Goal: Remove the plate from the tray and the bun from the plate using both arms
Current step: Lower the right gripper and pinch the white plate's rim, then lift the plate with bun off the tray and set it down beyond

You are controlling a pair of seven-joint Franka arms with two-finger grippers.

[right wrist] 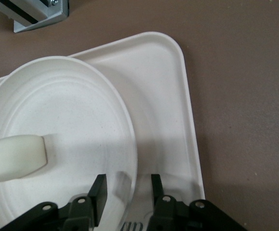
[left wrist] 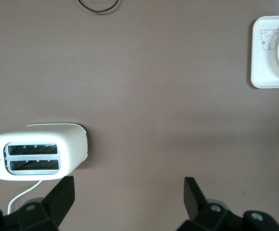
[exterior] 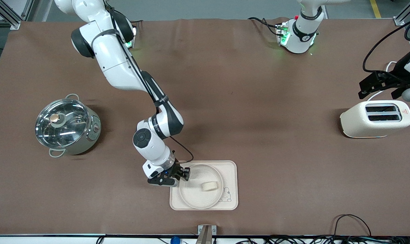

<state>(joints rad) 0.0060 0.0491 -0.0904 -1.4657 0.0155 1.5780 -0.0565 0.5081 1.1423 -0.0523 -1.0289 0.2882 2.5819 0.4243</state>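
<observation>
The round cream plate [exterior: 194, 193] lies on the rectangular cream tray [exterior: 230, 169] near the table's front edge. The pale bun [exterior: 209, 186] lies on the plate. My right gripper [exterior: 184, 174] is low at the plate's rim on the side toward the right arm's end. In the right wrist view its fingers [right wrist: 99, 190] are apart and straddle the rim of the plate [right wrist: 57, 110], with the bun [right wrist: 14, 156] close by. My left gripper [exterior: 377, 86] hangs open and empty over bare table next to the toaster; in the left wrist view the gripper [left wrist: 129, 192] is wide open.
A cream toaster [exterior: 357, 123] stands at the left arm's end, also in the left wrist view [left wrist: 72, 144]. A steel pot with a glass lid [exterior: 67, 126] stands at the right arm's end. Cables run along the front edge.
</observation>
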